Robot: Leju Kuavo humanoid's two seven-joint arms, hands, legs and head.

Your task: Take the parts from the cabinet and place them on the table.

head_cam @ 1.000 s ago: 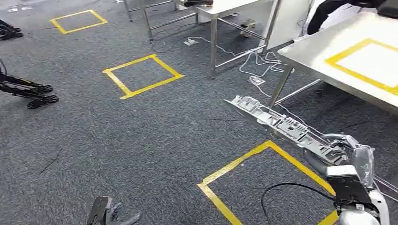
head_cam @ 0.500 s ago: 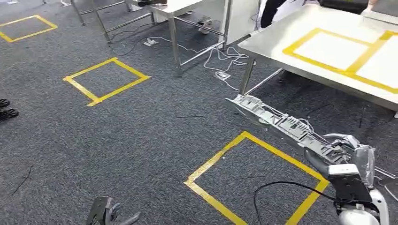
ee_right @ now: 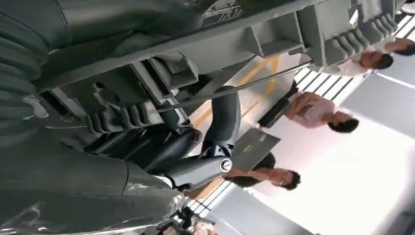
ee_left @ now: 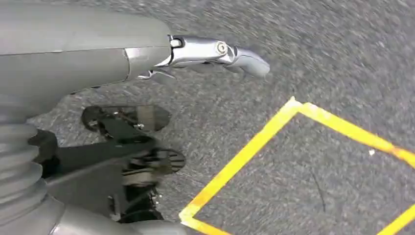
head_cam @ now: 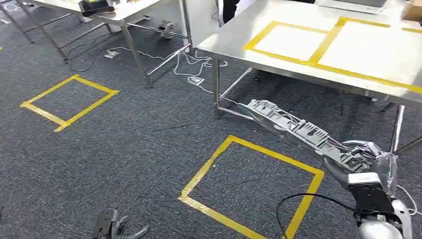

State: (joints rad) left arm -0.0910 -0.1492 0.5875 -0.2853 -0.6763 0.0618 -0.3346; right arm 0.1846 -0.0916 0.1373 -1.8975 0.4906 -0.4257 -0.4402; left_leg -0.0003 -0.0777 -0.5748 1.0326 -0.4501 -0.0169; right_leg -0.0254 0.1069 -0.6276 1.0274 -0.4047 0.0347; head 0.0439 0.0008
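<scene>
A long grey plastic part point(head_cam: 293, 129) sticks out forward and to the left from my right hand point(head_cam: 361, 162), which grips its near end above the carpet. In the right wrist view the ribbed part point(ee_right: 220, 44) lies across the hand, with dark fingers point(ee_right: 222, 120) curled around it. The steel table point(head_cam: 234, 37), marked with yellow tape rectangles point(head_cam: 318, 50), stands just beyond the part's far tip. My left hand point(head_cam: 117, 226) hangs low at the bottom edge, fingers apart, holding nothing; the left wrist view has it point(ee_left: 147, 54) over the carpet.
A yellow tape square point(head_cam: 204, 172) marks the floor below the part, another point(head_cam: 90, 111) lies further left. The table's leg point(head_cam: 216, 94) and loose cables point(head_cam: 194, 64) are under the near corner. A second steel table point(head_cam: 124, 12) stands far left. People point(ee_right: 323, 115) sit beyond.
The camera has swung right: floor squares slid left and the taped table came closer into view ahead. The part stays in my right hand; my left hand hangs as before.
</scene>
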